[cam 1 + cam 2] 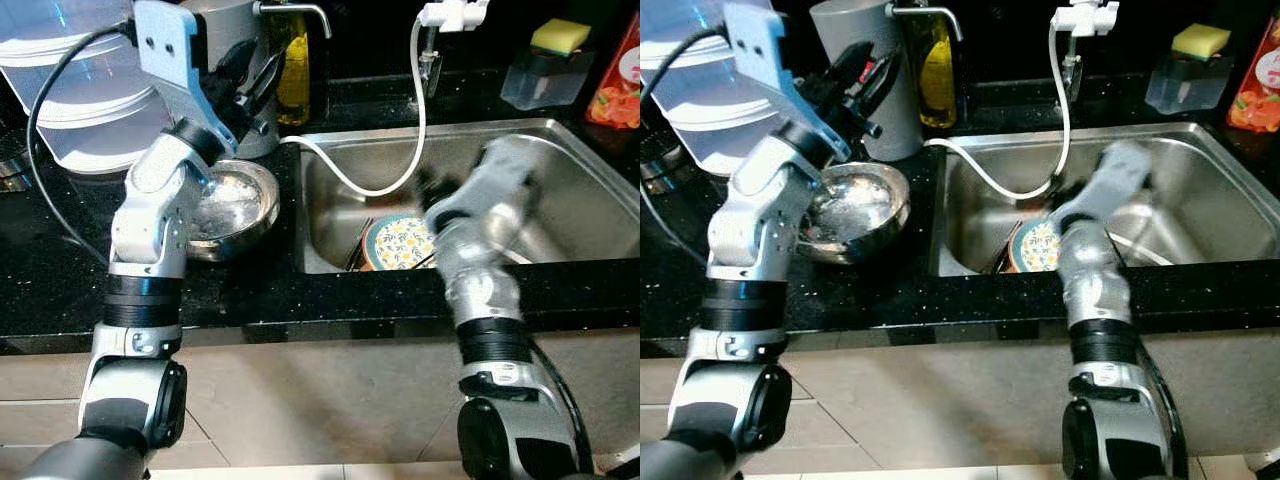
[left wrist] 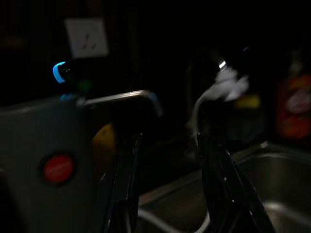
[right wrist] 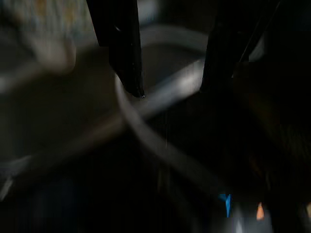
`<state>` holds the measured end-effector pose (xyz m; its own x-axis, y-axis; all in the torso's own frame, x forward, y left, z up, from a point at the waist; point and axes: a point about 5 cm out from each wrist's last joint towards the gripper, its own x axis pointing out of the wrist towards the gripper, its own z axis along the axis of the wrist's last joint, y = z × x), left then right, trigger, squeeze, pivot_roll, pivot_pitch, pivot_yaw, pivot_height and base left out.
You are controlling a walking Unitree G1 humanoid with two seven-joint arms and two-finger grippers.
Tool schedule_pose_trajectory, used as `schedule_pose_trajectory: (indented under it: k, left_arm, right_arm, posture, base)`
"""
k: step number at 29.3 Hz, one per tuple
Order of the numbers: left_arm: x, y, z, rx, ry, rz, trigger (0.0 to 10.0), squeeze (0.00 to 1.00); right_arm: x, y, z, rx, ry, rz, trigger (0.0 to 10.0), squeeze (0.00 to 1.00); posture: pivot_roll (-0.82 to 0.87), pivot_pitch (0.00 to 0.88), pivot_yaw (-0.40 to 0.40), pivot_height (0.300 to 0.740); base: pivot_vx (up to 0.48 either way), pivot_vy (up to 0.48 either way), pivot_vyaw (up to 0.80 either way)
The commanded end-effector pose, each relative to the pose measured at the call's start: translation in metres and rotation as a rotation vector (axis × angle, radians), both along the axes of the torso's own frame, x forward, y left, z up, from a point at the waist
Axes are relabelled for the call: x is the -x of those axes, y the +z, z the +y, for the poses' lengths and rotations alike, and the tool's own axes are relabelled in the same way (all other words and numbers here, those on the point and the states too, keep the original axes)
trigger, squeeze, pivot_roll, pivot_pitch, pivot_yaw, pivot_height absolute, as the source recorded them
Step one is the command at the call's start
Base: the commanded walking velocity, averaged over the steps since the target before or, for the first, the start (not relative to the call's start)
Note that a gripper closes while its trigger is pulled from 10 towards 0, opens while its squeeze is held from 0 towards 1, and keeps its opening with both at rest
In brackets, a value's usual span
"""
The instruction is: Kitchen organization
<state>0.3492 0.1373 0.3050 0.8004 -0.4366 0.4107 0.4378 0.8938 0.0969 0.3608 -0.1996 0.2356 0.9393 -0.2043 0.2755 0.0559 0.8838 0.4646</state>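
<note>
The right tool [image 3: 170, 73] is above the sink [image 1: 590, 160], its 2 fingers apart around nothing, their tips hanging over pale curved rims that the blurred right wrist view does not let me name. Just beside it, toward the robot's left and the near wall of the sink, a patterned plate [image 1: 398, 244] lies nearly flat, so its face is up and its rim faces the tool. The right arm is clearly the nearer one, and I judge the next move takes it away from the plate, toward the sponge at the back right. A white hose [image 1: 420, 120] loops down into the sink beyond the tool. The left tool [image 1: 255, 85] is raised above the desk [image 1: 60, 290], fingers apart and empty, over a steel bowl [image 1: 240, 205], with a grey canister [image 1: 855, 40] and an oil bottle [image 1: 935, 65] just beyond it.
</note>
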Motion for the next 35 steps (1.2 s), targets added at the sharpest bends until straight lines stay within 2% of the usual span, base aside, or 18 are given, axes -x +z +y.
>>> schedule_pose_trajectory:
  k: [1, 3, 5, 7, 8, 9, 10, 12, 13, 15, 17, 19, 22, 25, 27, 29, 32, 35]
  left_arm:
    - [-0.001, -0.002, 0.006, -0.071, 0.051, 0.011, 10.0, 0.00]
    - [0.000, -0.003, 0.009, -0.121, 0.066, 0.033, 10.0, 0.00]
    - [0.002, -0.009, 0.012, -0.209, 0.057, 0.088, 10.0, 0.00]
    - [0.017, -0.011, 0.014, -0.274, -0.042, 0.058, 10.0, 0.00]
    - [0.026, -0.011, 0.014, -0.296, -0.092, 0.040, 10.0, 0.00]
    - [0.026, -0.011, 0.014, -0.296, -0.092, 0.040, 10.0, 0.00]
    - [0.045, -0.016, 0.015, -0.357, -0.188, 0.039, 10.0, 0.00]
    - [0.065, -0.027, 0.015, -0.471, -0.295, 0.066, 10.0, 0.00]
    - [0.065, -0.027, 0.015, -0.471, -0.295, 0.066, 10.0, 0.00]
    - [0.083, -0.035, 0.017, -0.552, -0.390, 0.098, 10.0, 0.00]
    - [0.089, -0.035, 0.024, -0.559, -0.388, 0.145, 10.0, 0.00]
    - [0.090, -0.036, 0.031, -0.573, -0.353, 0.184, 10.0, 0.00]
    - [0.090, -0.043, 0.044, -0.667, -0.271, 0.215, 10.0, 0.00]
    - [0.086, -0.054, 0.064, -0.803, -0.149, 0.266, 10.0, 0.00]
    - [0.084, -0.058, 0.076, -0.845, -0.094, 0.308, 10.0, 0.00]
    - [0.084, -0.058, 0.077, -0.851, -0.089, 0.314, 10.0, 0.00]
    - [0.078, -0.060, 0.088, -0.861, -0.066, 0.342, 10.0, 0.00]
    - [0.074, -0.062, 0.095, -0.840, -0.061, 0.370, 10.0, 0.00]
  right_arm:
    - [0.007, 0.016, -0.007, 0.000, -0.011, -0.087, 10.0, 0.00]
    - [0.017, 0.039, -0.012, 0.089, -0.006, -0.191, 10.0, 0.00]
    - [0.025, 0.055, -0.015, 0.160, -0.020, -0.249, 10.0, 0.00]
    - [0.030, 0.064, -0.021, 0.168, -0.029, -0.279, 10.0, 0.00]
    - [0.031, 0.066, -0.024, 0.170, -0.036, -0.286, 10.0, 0.00]
    - [0.031, 0.066, -0.024, 0.170, -0.036, -0.286, 10.0, 0.00]
    - [0.032, 0.063, -0.028, 0.176, -0.045, -0.278, 10.0, 0.00]
    - [0.031, 0.055, -0.029, 0.180, -0.050, -0.250, 10.0, 0.00]
    - [0.031, 0.055, -0.029, 0.180, -0.050, -0.250, 10.0, 0.00]
    - [0.031, 0.050, -0.026, 0.171, -0.041, -0.235, 10.0, 0.00]
    - [0.029, 0.048, -0.020, 0.171, -0.014, -0.232, 10.0, 0.00]
    - [0.028, 0.048, -0.015, 0.173, 0.004, -0.230, 10.0, 0.00]
    - [0.026, 0.046, -0.012, 0.170, 0.017, -0.222, 10.0, 0.00]
    - [0.025, 0.045, -0.009, 0.168, 0.031, -0.218, 10.0, 0.00]
    - [0.024, 0.043, -0.008, 0.167, 0.039, -0.211, 10.0, 0.00]
    - [0.024, 0.042, -0.008, 0.167, 0.040, -0.210, 10.0, 0.00]
    - [0.023, 0.041, -0.009, 0.166, 0.041, -0.204, 10.0, 0.00]
    - [0.023, 0.041, -0.008, 0.166, 0.041, -0.204, 10.0, 0.00]
  posture:
    - [0.02, 0.000, 0.066, 0.740]
    - [0.02, 0.000, 0.070, 0.740]
    - [0.02, 0.000, 0.076, 0.740]
    - [0.03, 0.000, 0.083, 0.740]
    - [0.03, 0.000, 0.085, 0.740]
    - [0.03, 0.000, 0.085, 0.740]
    - [0.03, 0.000, 0.085, 0.740]
    - [0.04, 0.000, 0.081, 0.740]
    - [0.04, 0.000, 0.081, 0.740]
    - [0.04, 0.000, 0.081, 0.740]
    - [0.04, 0.000, 0.081, 0.740]
    - [0.08, 0.000, 0.076, 0.740]
    - [0.08, 0.000, 0.076, 0.740]
    - [0.08, 0.000, 0.076, 0.740]
    - [0.08, 0.000, 0.076, 0.740]
    - [0.08, 0.000, 0.076, 0.740]
    - [0.09, 0.000, 0.062, 0.740]
    - [0.09, 0.000, 0.062, 0.740]
  base:
    - [0.000, 0.000, 0.00]
    - [0.000, 0.000, 0.00]
    - [0.000, 0.000, 0.00]
    - [0.000, 0.000, 0.00]
    - [0.000, 0.000, 0.00]
    - [0.000, 0.000, 0.00]
    - [0.000, 0.000, 0.00]
    - [0.000, 0.000, 0.00]
    - [0.000, 0.000, 0.00]
    - [0.000, 0.000, 0.00]
    - [0.000, 0.000, 0.00]
    - [0.000, 0.000, 0.00]
    - [0.000, 0.000, 0.00]
    - [0.000, 0.000, 0.00]
    - [0.000, 0.000, 0.00]
    - [0.000, 0.000, 0.00]
    - [0.000, 0.000, 0.00]
    - [0.000, 0.000, 0.00]
